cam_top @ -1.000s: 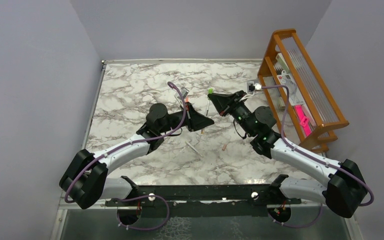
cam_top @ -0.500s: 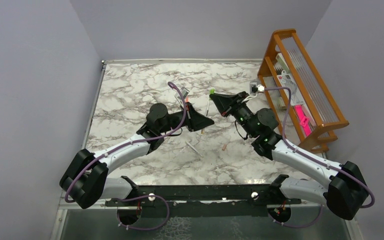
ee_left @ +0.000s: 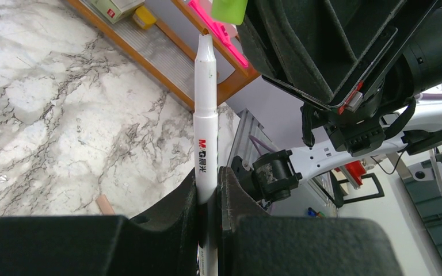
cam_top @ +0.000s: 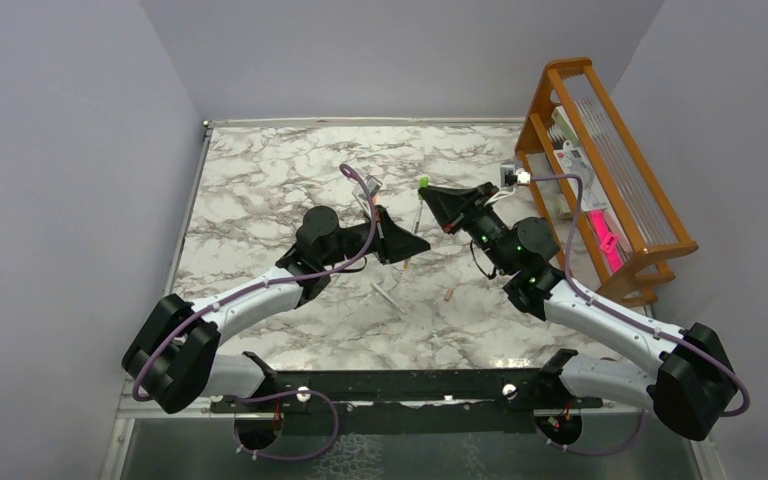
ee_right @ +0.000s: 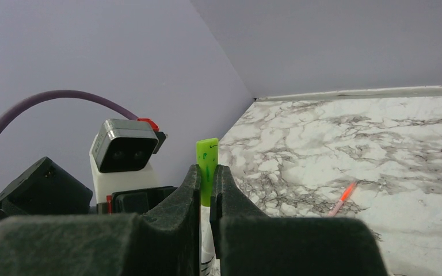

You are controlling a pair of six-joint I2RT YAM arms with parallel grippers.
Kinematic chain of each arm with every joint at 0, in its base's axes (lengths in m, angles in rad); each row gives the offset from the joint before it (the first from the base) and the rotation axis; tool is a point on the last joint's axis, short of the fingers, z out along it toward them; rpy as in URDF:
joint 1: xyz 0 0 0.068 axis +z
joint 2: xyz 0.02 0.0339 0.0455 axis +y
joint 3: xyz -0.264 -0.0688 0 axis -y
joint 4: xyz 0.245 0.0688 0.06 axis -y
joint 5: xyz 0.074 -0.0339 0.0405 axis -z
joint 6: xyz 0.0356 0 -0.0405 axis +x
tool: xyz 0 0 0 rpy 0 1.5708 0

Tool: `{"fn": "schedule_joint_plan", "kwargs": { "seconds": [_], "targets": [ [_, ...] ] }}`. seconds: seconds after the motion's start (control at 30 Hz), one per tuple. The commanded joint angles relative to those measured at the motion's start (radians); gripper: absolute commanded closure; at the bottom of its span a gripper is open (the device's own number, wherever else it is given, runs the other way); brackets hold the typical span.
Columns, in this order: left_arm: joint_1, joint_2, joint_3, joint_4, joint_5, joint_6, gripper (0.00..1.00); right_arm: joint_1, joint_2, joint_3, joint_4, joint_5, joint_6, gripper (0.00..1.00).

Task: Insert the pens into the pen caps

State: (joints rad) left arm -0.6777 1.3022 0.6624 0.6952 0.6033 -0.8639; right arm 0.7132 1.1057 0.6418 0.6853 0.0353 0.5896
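Observation:
A white-barrelled pen (ee_left: 205,109) stands upright in my left gripper (ee_left: 207,178), which is shut on its lower barrel. Its bare tip (ee_left: 205,39) sits just below and left of the bright green pen cap (ee_left: 229,10), not inside it. My right gripper (ee_right: 207,172) is shut on that green cap (ee_right: 207,164), and the white pen (ee_right: 207,244) shows under it. From above, the left gripper (cam_top: 410,243) and right gripper (cam_top: 428,188) meet over mid-table. An orange-red pen (ee_right: 341,199) lies on the marble.
Another whitish pen (cam_top: 385,296) and a tan cap (cam_top: 448,295) lie on the marble (cam_top: 260,180) in front of the grippers. The tan cap (ee_left: 102,202) also shows by my left fingers. An orange wooden rack (cam_top: 600,170) stands at the right edge.
The left arm has barely moved, still holding the pen near the green cap. The right gripper with the cap has shifted only a little.

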Motion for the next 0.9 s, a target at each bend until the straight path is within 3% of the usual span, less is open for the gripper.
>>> {"fn": "schedule_joint_plan", "kwargs": {
  "seconds": [0.0,0.87],
  "targets": [
    [-0.007,-0.004,0.041,0.032,0.025,0.016,1.00,-0.003,0.004,-0.013,0.029,-0.021,-0.005,0.99],
    [-0.007,-0.008,0.045,0.033,0.010,0.018,1.00,-0.006,-0.018,-0.042,0.010,-0.017,0.004,0.99]
  ]
}}
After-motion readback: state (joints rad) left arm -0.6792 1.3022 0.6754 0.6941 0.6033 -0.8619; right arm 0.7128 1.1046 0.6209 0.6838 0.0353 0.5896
